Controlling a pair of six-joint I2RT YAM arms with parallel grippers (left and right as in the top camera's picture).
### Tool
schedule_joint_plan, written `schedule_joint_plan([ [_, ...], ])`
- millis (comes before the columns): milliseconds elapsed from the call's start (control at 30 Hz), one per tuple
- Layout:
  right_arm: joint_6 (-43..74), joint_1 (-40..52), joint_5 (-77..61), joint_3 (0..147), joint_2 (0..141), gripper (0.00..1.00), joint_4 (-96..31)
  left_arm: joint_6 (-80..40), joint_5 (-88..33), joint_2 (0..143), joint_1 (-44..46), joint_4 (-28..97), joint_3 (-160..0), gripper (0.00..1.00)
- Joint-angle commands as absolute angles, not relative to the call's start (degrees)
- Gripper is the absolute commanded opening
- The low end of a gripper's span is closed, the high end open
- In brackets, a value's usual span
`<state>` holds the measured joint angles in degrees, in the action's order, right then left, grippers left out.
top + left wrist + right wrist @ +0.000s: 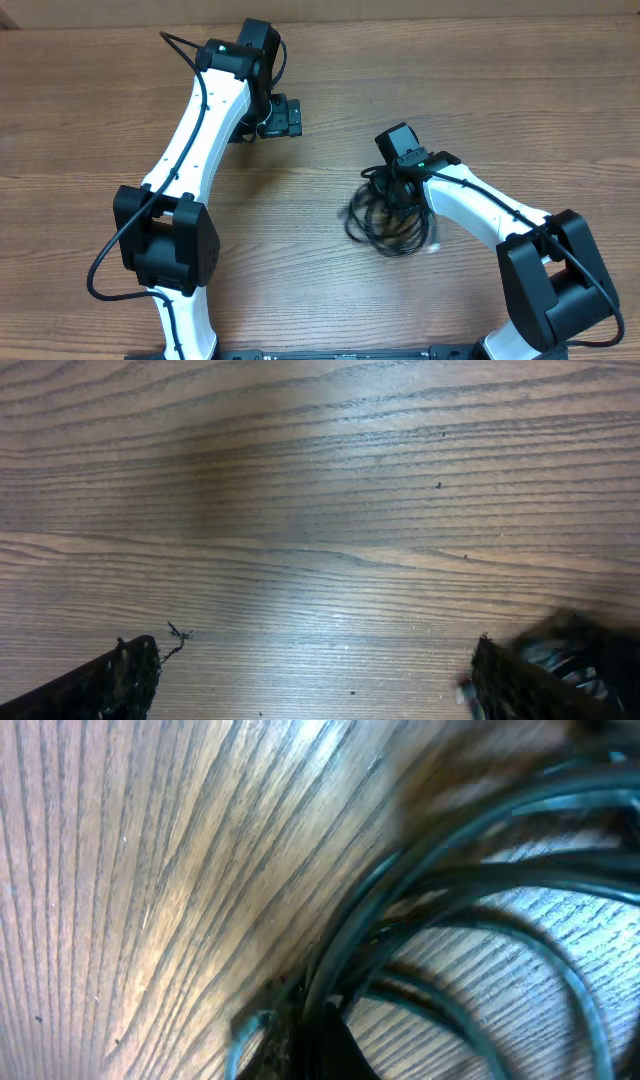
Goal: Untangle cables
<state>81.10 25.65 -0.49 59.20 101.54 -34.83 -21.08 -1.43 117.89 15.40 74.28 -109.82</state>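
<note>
Judged light and limp, the cables are pinched at a loop by the closed fingers of the right gripper, while the left gripper is spread wide.

black cables, brown wood-grain table

The cables lie in one heap on the table, right of the middle and toward the near edge. The right arm runs from its base at the near right corner leftward over the heap. The right gripper sits at the heap's far edge, with strands running in between its fingers. The left arm stretches from the near left corner toward the far side. There the left gripper points straight down, over bare wood, well apart from the heap, which lies to its right and nearer the bases.
</note>
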Motion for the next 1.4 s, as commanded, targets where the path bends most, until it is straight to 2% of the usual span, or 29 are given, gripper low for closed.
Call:
schedule_joint_plan([
  [0,80.88,25.89,0.86,60.07,102.04,0.04,-34.48,-21.89,-1.04,116.53,15.4,74.26,-110.72,1.0],
  [100,80.42,25.89,-0.25,60.14,101.93,0.04,-34.13,-21.89,-1.04,116.53,15.4,74.26,-110.72,1.0],
  [333,71.4,25.89,-6.74,61.34,98.35,0.04,-29.91,-21.89,-1.04,116.53,15.4,74.26,-110.72,1.0],
  [867,55.09,25.93,-17.37,68.38,79.44,0.04,-26.02,-21.89,-1.04,116.53,15.4,74.26,-110.72,1.0],
  [1367,51.05,25.93,-17.72,68.38,75.44,0.04,-26.46,-21.89,-1.04,116.53,15.4,74.26,-110.72,1.0],
])
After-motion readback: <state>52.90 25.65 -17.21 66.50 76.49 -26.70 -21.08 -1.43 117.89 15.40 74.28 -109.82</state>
